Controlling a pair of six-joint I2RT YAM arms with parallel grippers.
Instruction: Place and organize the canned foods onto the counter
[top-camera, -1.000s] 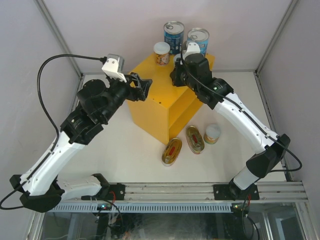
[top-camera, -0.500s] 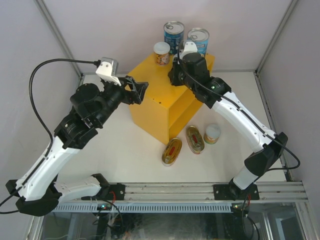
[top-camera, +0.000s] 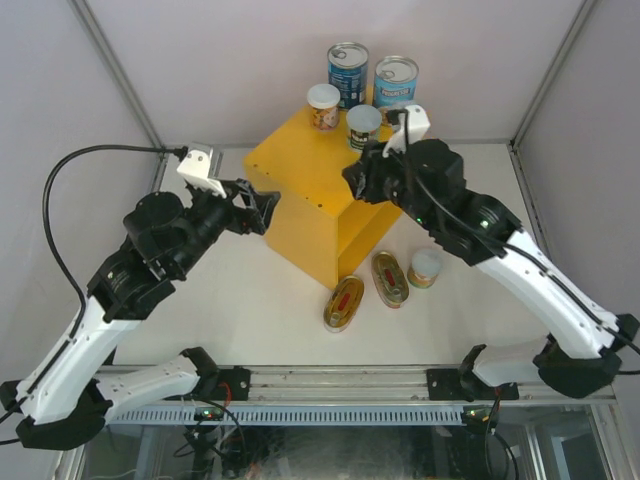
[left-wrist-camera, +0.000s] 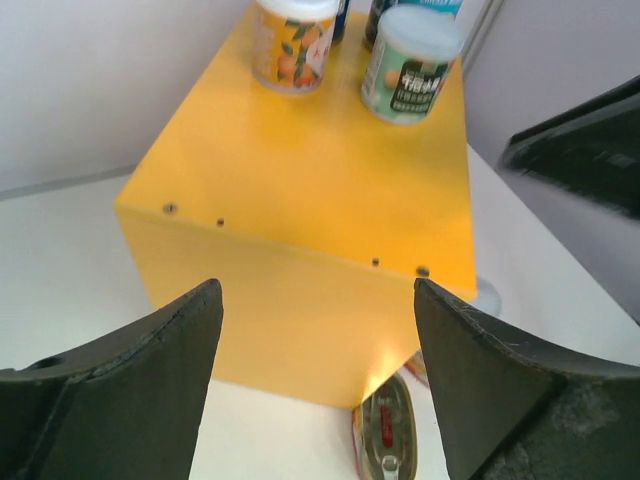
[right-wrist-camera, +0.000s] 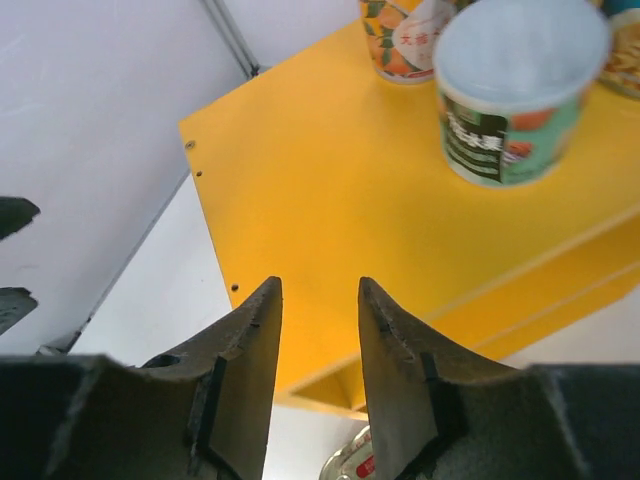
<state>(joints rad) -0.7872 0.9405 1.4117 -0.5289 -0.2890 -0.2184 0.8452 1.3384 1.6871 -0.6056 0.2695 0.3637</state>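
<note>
The yellow counter (top-camera: 305, 205) stands mid-table. On its top are two tall blue cans (top-camera: 347, 72) (top-camera: 395, 80), a small orange-labelled can (top-camera: 323, 105) and a small green-labelled can (top-camera: 363, 125). Two oval tins (top-camera: 344, 303) (top-camera: 389, 278) and one small can (top-camera: 426, 267) lie on the table in front. My left gripper (top-camera: 262, 205) is open and empty at the counter's left side. My right gripper (top-camera: 354, 183) is open and empty above the counter's front, just short of the green-labelled can (right-wrist-camera: 515, 90). The left wrist view shows the counter (left-wrist-camera: 300, 180), both small cans (left-wrist-camera: 293, 40) (left-wrist-camera: 410, 65) and an oval tin (left-wrist-camera: 388, 435).
White walls with metal corner posts close in the table's back and sides. An aluminium rail (top-camera: 330, 385) runs along the near edge by the arm bases. The counter's open shelf side (top-camera: 365, 225) faces right.
The right gripper has drawn back from the counter top towards the front, leaving the green-labelled small can standing there. The left arm has pulled back to the left.
</note>
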